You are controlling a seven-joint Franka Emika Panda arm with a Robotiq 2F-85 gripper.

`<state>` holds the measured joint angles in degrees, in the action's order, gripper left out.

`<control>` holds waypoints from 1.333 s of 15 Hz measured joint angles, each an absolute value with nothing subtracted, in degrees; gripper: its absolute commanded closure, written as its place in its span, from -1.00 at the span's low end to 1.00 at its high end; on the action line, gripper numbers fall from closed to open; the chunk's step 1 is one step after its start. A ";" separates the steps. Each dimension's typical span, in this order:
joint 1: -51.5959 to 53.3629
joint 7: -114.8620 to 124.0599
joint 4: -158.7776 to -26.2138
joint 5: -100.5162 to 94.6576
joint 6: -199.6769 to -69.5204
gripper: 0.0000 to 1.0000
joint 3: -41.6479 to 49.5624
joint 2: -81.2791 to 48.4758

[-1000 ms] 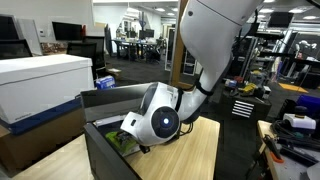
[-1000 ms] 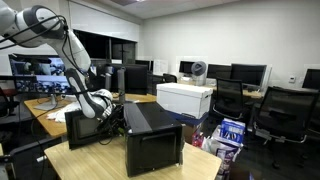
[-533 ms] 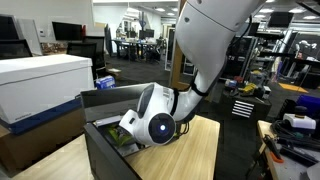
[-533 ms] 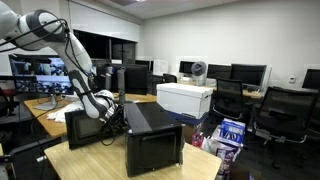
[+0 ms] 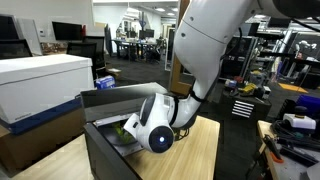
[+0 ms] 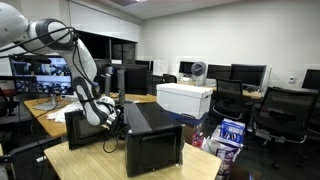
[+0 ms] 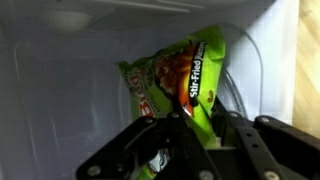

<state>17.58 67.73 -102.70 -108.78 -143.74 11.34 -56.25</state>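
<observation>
A bright green snack bag with an orange and red print hangs in the pale grey inside of a microwave in the wrist view. My gripper is shut on the bag's lower edge, with the black fingers pinching the green film. In an exterior view the arm reaches down into the dark open microwave, and a bit of green bag shows beside the wrist. In the second exterior view the arm bends down into the black microwave; the gripper itself is hidden there.
A large white box stands beside the dark microwave; it also shows in an exterior view. The microwave sits on a light wooden table. Office chairs, monitors and desks surround the area.
The arm has stayed at about the same height and the wrist has shifted towards the microwave's inside. The green bag stays in the gripper.
</observation>
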 measured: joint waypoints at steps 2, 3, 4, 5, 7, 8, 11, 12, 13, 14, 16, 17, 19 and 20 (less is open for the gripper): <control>13.80 66.92 -102.70 -109.66 -142.72 -0.39 7.68 -56.12; 11.82 66.62 -102.70 -110.33 -142.33 -0.50 5.76 -56.10; 10.16 66.50 -102.70 -111.00 -142.09 -0.65 4.20 -56.10; 8.77 66.44 -102.70 -111.72 -141.89 -0.80 2.92 -56.10; 6.57 66.44 -102.71 -113.35 -141.76 -0.99 0.95 -56.10; 5.74 66.44 -102.71 -113.92 -141.72 -1.00 0.19 -56.10; 3.87 66.32 -102.70 -115.45 -140.81 -1.00 -1.26 -55.81; 3.19 65.34 -102.94 -115.45 -140.81 -1.00 -2.07 -55.57; 2.98 64.66 -103.21 -115.42 -140.81 -1.00 -2.43 -55.40; 2.75 64.01 -103.74 -115.42 -140.81 -1.00 -3.00 -55.10; 2.28 61.82 -105.37 -114.69 -140.87 -1.00 -4.31 -54.26; 2.14 59.61 -106.33 -112.96 -140.92 -1.00 -4.72 -53.81; 1.71 54.63 -108.16 -108.84 -140.97 -1.00 -5.55 -52.84; 1.54 52.47 -108.99 -106.95 -140.98 -1.00 -5.84 -52.28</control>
